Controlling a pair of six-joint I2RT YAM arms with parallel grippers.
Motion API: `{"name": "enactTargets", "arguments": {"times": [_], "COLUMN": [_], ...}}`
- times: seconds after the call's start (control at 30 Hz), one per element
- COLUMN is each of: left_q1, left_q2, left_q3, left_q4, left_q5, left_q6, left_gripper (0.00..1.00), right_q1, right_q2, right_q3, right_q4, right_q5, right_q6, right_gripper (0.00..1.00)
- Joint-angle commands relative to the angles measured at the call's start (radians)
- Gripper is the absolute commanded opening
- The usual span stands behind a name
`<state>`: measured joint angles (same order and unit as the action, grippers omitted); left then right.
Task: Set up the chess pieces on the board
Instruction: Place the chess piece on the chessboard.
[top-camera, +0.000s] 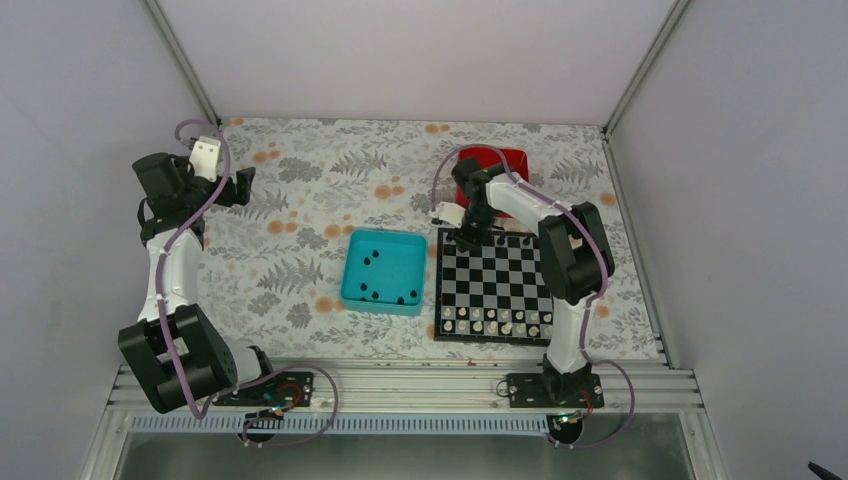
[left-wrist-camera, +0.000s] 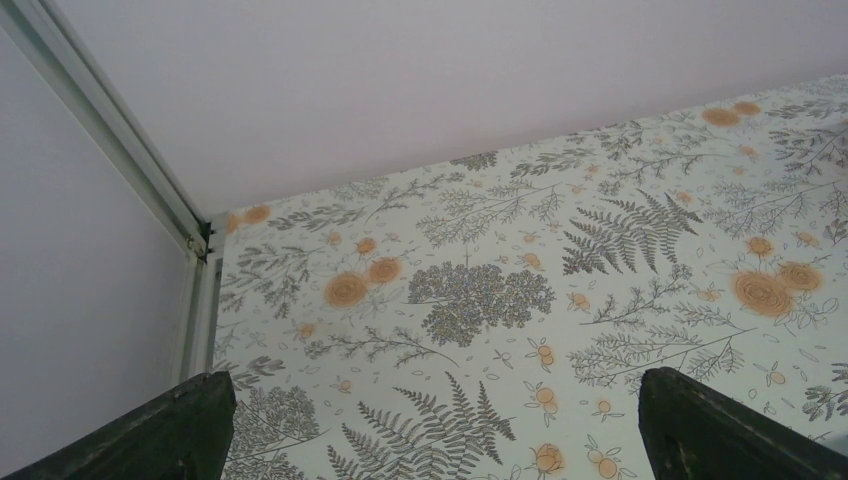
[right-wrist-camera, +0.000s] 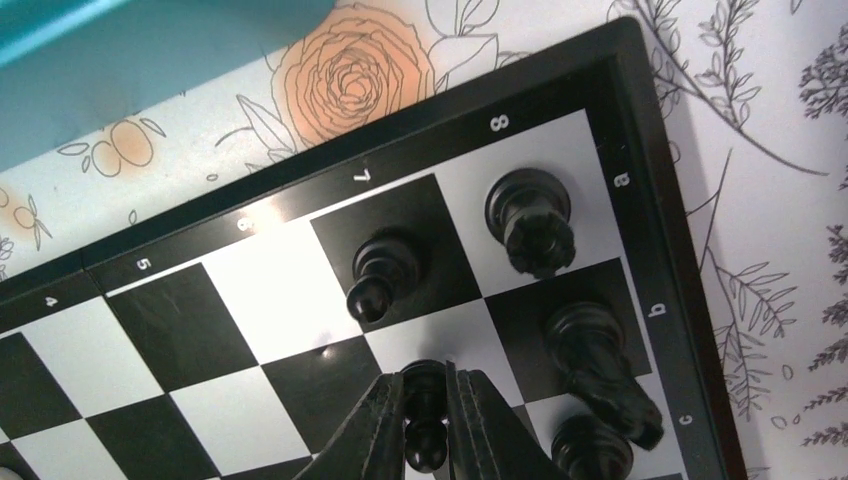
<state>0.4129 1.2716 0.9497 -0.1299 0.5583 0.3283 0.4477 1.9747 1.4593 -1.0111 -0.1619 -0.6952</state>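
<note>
1. The right hand (right-wrist-camera: 427, 385) is closed on a small black plastic pawn (right-wrist-camera: 425, 450) at a corner of the flat black-and-white checkered board (right-wrist-camera: 540, 90).
2. A black rook (right-wrist-camera: 530, 220) stands at one o'clock of it, and a second pawn (right-wrist-camera: 380, 275) at eleven.
3. The left hand (left-wrist-camera: 430, 430) hangs spread wide, holding nothing, over the flowered bench (left-wrist-camera: 480, 300).

The worktop (top-camera: 300, 190) is covered in a pale print of grey ferns and orange roses. The board (top-camera: 495, 270) is chequered black and white inside a black border with white markings. The chess pieces (right-wrist-camera: 530, 220) are recorded as black, and the pale pieces (top-camera: 478, 322) as cream. One tray (top-camera: 395, 270) is teal and the other tray (top-camera: 512, 160) is red. The left pincer (left-wrist-camera: 430, 440) and right pincer (right-wrist-camera: 428, 425) are finished in black.
</note>
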Motion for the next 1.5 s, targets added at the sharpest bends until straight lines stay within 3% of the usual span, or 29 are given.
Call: {"name": "enactTargets", "arguments": {"times": [0.0,0.5,0.9,1.13,1.3,1.47], "left_q1": [0.007,0.009,0.01,0.015,0.015,0.017], "left_q2": [0.005,0.003,0.002,-0.003,0.0,-0.01], "left_q3": [0.005,0.002,0.003,0.001,0.003,0.0], "left_q4": [0.016,0.012,0.01,0.012,0.012,0.012], "left_q5": [0.025,0.03,0.031,0.032,0.036,0.035], "left_q6": [-0.003,0.0,0.0,-0.001,-0.003,-0.003], "left_gripper": [1.0,1.0,1.0,1.0,1.0,1.0], "right_q1": [-0.01,-0.01,0.018,0.03,0.135,0.289], "right_q2": [0.028,0.027,-0.035,-0.02,-0.014,0.07], "right_q3": [0.035,0.055,0.204,0.176,0.221,0.376], "right_q4": [0.01,-0.017,-0.155,-0.138,-0.104,-0.121], "right_q5": [0.006,0.012,0.014,0.004,0.002,0.025], "right_q6": [-0.015,-0.015,-0.019,-0.019,-0.011,0.004], "right_gripper": [0.14,0.2,0.24,0.26,0.32,0.38]}}
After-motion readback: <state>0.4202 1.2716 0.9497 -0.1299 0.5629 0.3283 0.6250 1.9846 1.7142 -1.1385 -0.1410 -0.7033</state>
